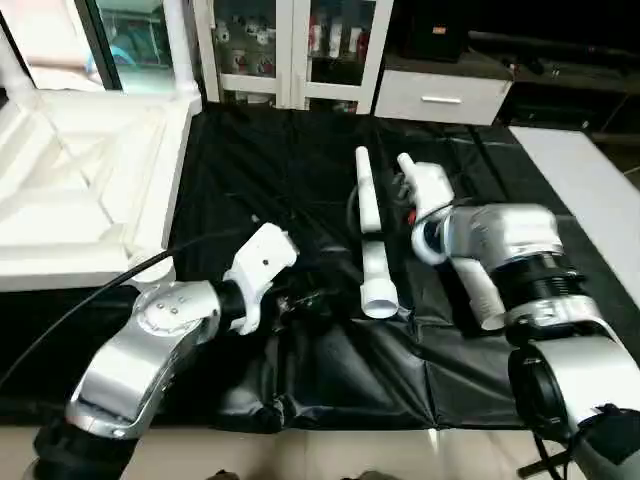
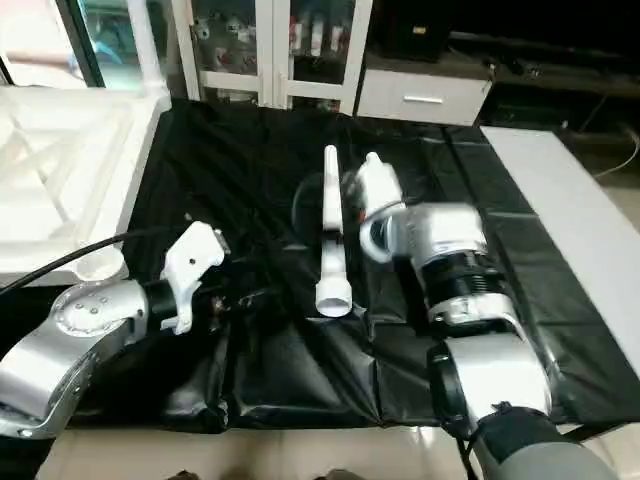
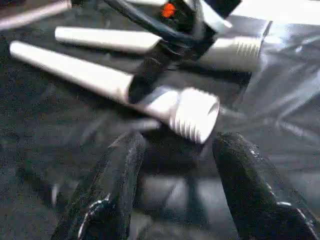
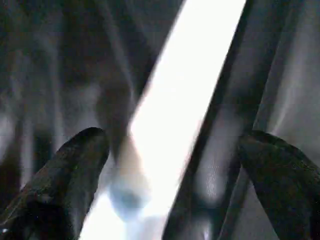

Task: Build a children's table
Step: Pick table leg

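1. At the upper left of the head camera's frame the white table top lies with its X-ribbed underside up, on the edge of the black-sheeted work table. Two white tubes stand upright, one at each far corner, so I judge two legs to be in their sockets already (their feet are hard to make out from here).

2. Lower left of centre, the left gripper hangs just above the black sheet with its two black fingers partly spread and nothing between them. In its wrist view the threaded end of a leg lies just beyond the fingertips, near but not touching.

3. In the middle of the frame that tapered white leg lies loose on the sheet, its thick threaded end toward the bottom of the frame and its thin end toward the cabinets at the top.

4. Right of centre, a second loose leg lies partly under the right forearm, beside the first and apart from it.

5. The right gripper stands wide, nearly as far as it goes, and empty; its wrist view shows a white tube running between the two fingers, not pinched.

6. So the build looks half done: top flipped, perhaps two legs fitted, two lying loose. Picking up, carrying and screwing in remain.
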